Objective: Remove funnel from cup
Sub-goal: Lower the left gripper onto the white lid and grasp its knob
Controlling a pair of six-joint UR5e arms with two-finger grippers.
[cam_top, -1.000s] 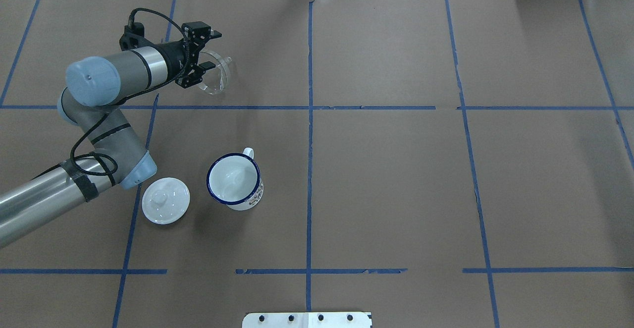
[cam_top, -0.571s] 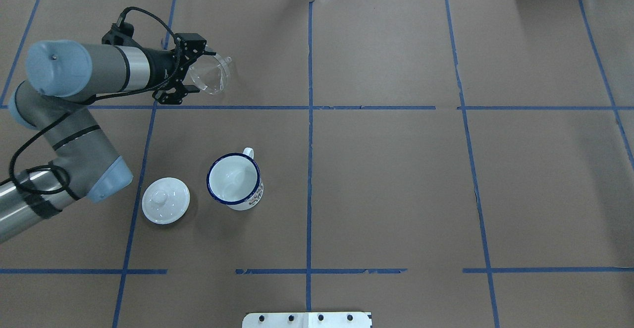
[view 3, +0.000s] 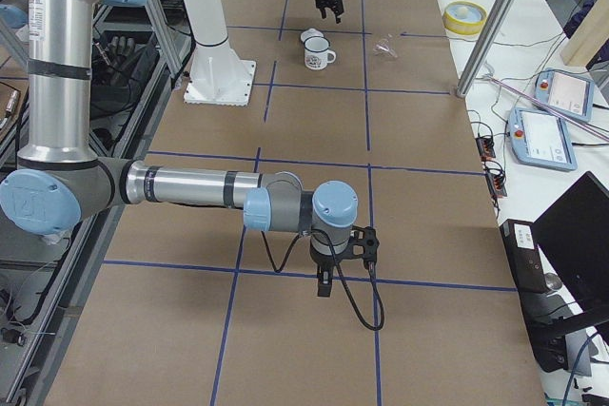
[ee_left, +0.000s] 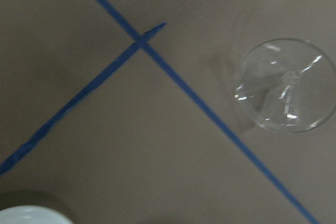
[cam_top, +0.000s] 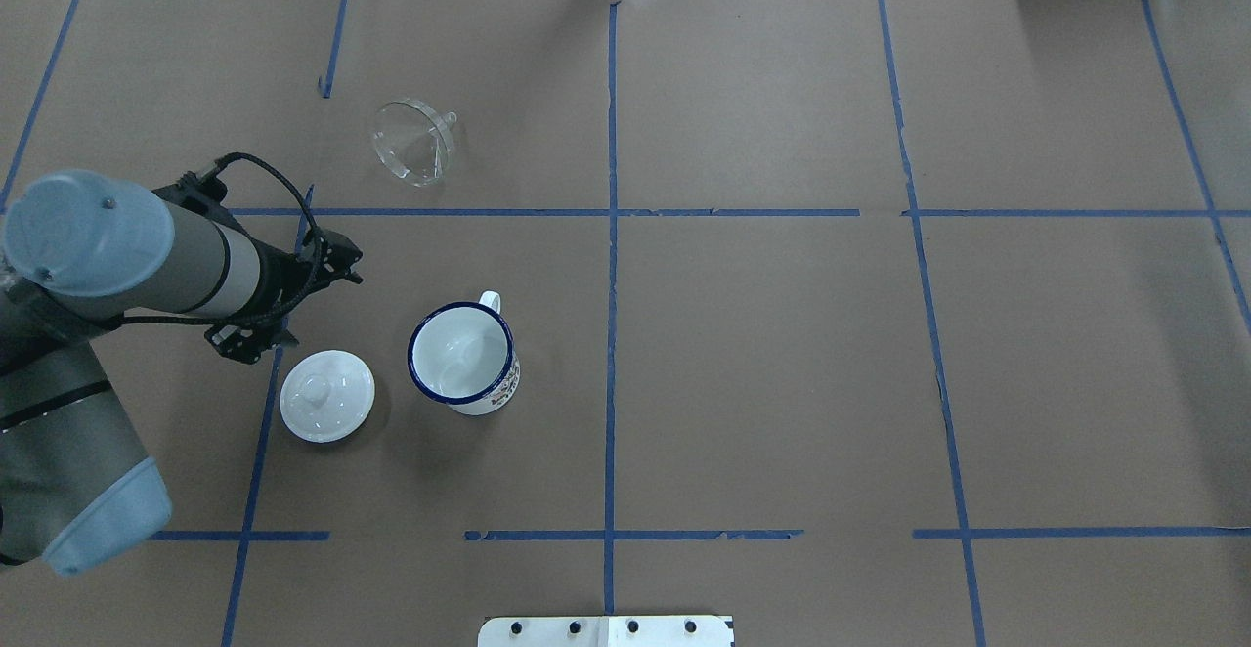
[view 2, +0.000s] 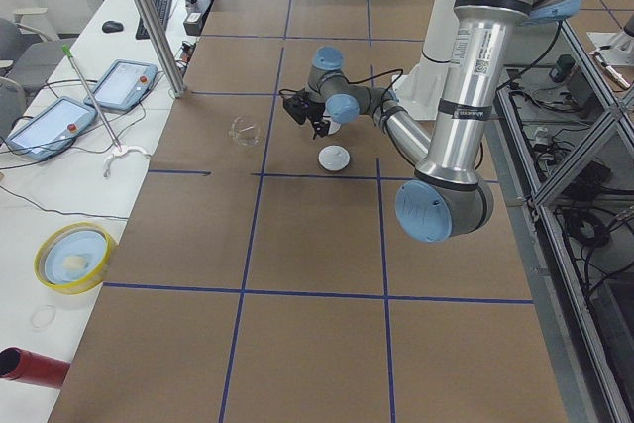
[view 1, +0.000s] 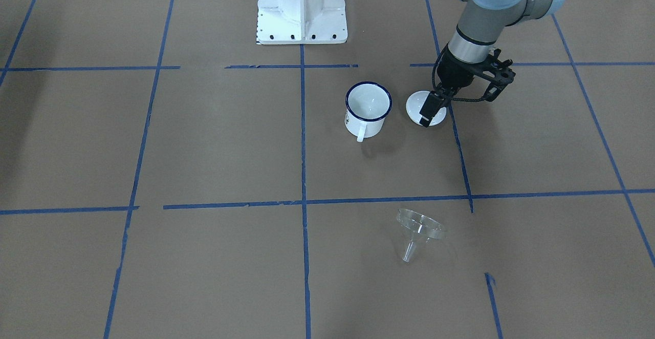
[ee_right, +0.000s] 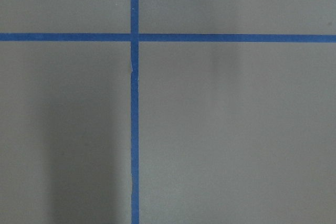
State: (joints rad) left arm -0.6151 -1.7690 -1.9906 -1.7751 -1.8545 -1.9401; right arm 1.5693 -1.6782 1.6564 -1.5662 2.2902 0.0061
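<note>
Brown paper covers the table (cam_top: 782,383), divided into big squares by blue tape lines (cam_top: 610,334). Largest in the overhead view is the left arm (cam_top: 107,261), which enters at the left edge and bends toward the centre. The right arm (view 3: 181,187) shows only in the exterior right view, stretched low across the near end of the table.

The left gripper (cam_top: 293,300) hangs above the paper just up and left of the lid, its jaws spread wide with nothing between them. The right gripper (view 3: 335,268) points down at bare paper; it is wide open.

Left of centre in the overhead frame, the cup (cam_top: 461,359) stands upright and empty, handle toward the top of the frame. A white knobbed lid (cam_top: 326,396) lies just beside it on the left, not touching.

The funnel (cam_top: 413,142) is out of the cup. It lies tipped on its side in the upper left of the overhead frame, beyond a tape line, well apart from the cup and gripper. It appears at the right of the left wrist view (ee_left: 286,85).
</note>
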